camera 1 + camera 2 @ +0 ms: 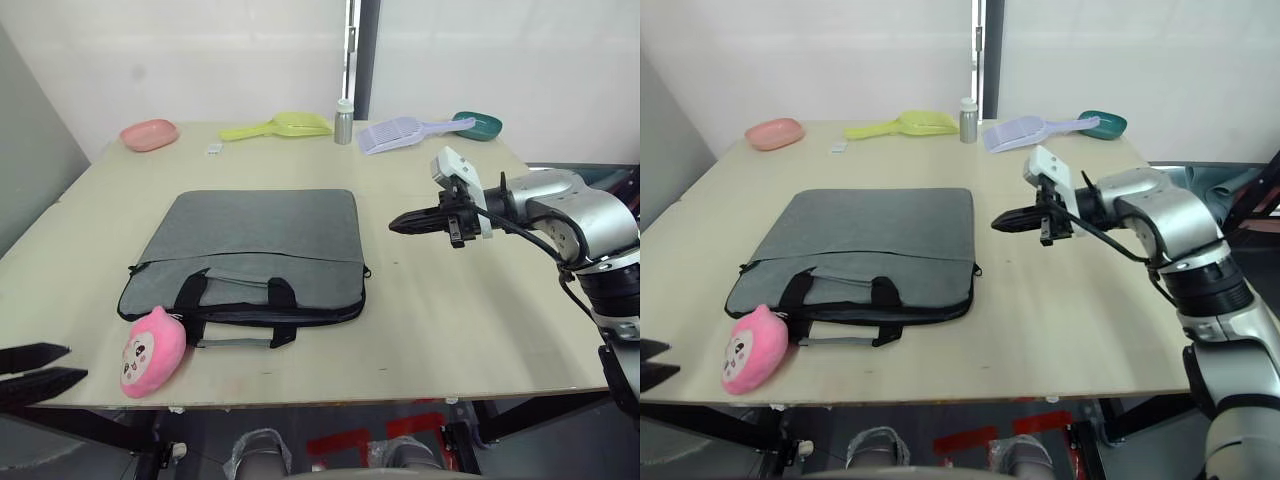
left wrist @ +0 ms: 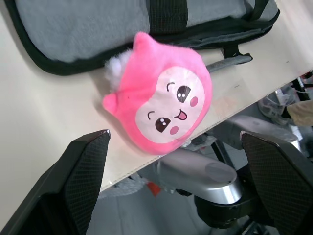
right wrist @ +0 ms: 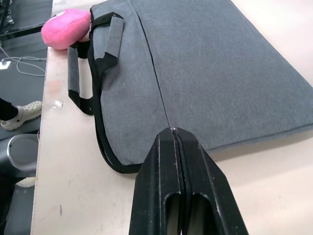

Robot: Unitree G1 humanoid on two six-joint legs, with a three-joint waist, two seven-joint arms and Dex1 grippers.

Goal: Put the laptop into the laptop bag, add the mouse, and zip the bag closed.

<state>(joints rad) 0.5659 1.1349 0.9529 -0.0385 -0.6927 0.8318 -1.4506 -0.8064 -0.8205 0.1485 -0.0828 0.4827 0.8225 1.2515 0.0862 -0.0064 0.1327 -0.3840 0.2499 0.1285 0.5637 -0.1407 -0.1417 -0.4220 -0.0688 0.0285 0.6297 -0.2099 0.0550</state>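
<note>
A flat, grey fabric laptop bag (image 1: 255, 250) with black edging is laid on a pale wooden table (image 1: 450, 320), slightly left of the table's middle. Its two black-and-grey carry handles (image 1: 238, 296) are turned toward the robot, at the near edge of the bag. The bag lies flat and looks closed along the visible sides, though the zip itself cannot be made out clearly. A seam line is seen running across the fabric of the top face.

A fluffy pink plush toy (image 1: 152, 352) with a printed cartoon face is set against the bag's near left corner, close to the table's front edge.

The right gripper (image 1: 397, 224) is held above the bare table just right of the bag, its black fingers pointed toward the bag. In the right wrist view the two fingers (image 3: 168, 196) are seen pressed together with nothing between them.

The left gripper (image 1: 45, 368) is held low at the table's near left corner, near the plush toy. In the left wrist view its fingers (image 2: 80, 171) are spread wide apart, and nothing is gripped.

Along the far edge of the table are placed a pink shallow dish (image 1: 149, 134), a yellow-green plastic scoop (image 1: 280, 126), a small metal bottle (image 1: 343, 123), a lavender slotted scoop (image 1: 405, 132) and a dark green bowl (image 1: 479, 125).
</note>
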